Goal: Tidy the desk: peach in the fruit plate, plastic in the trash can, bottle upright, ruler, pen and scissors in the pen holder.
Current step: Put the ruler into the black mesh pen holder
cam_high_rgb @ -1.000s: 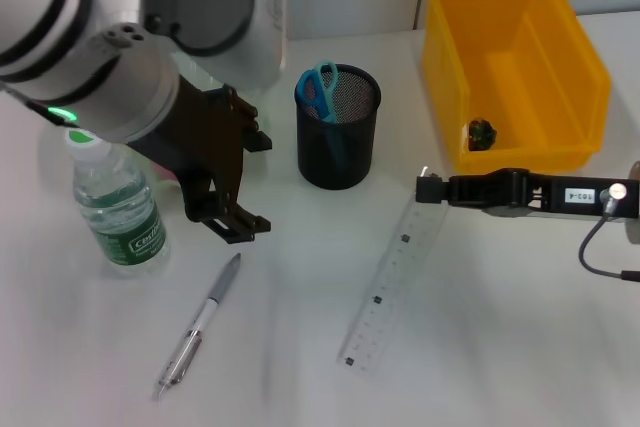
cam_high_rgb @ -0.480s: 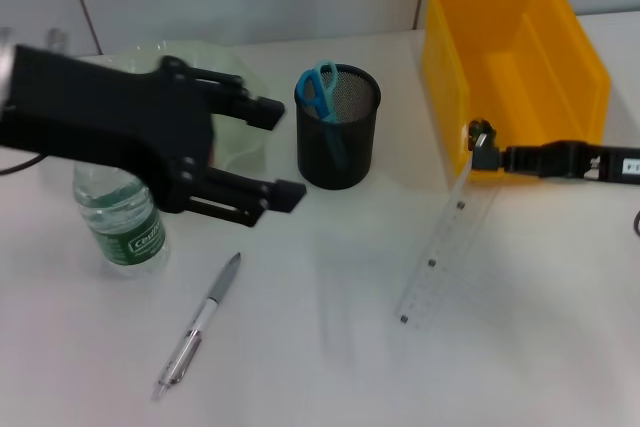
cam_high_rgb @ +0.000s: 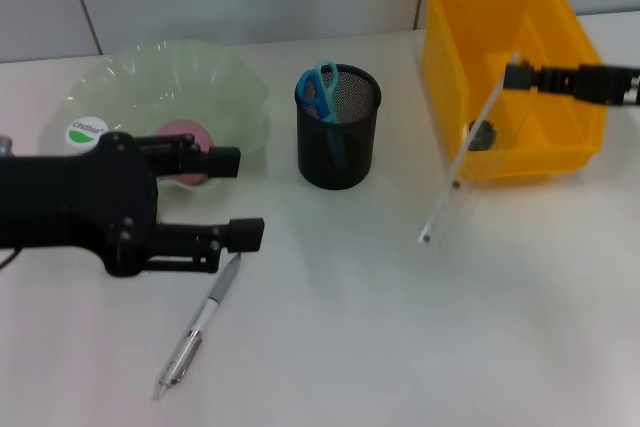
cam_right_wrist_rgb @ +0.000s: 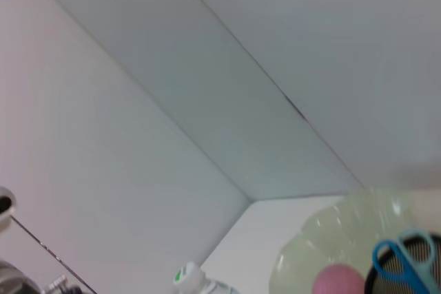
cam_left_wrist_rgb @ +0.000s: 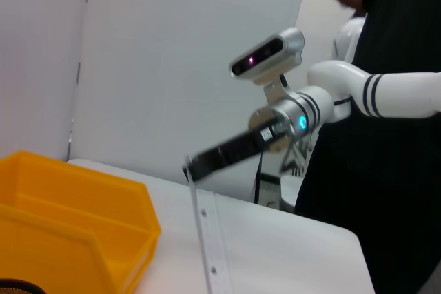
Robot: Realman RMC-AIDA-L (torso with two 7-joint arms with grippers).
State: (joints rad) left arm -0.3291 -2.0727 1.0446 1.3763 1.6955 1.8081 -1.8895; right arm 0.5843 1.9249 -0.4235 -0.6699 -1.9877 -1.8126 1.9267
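While L gripper [cam_high_rgb: 232,197] gapes empty, R gripper [cam_high_rgb: 516,75] pinches ruler [cam_high_rgb: 466,153]; bottle [cam_high_rgb: 88,133] label prob unreadable.

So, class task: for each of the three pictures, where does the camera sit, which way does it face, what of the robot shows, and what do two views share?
Head view: up on the head, facing forward and down at the desk; shows the left claw open above the pen and the right claw lifting the ruler.
Left wrist view: on the left arm, facing across the desk; shows the right arm and claw with the ruler and the bin.
Right wrist view: on the right arm, facing up towards the wall; no claw shows.
Shared: scissors in head and right wrist views.
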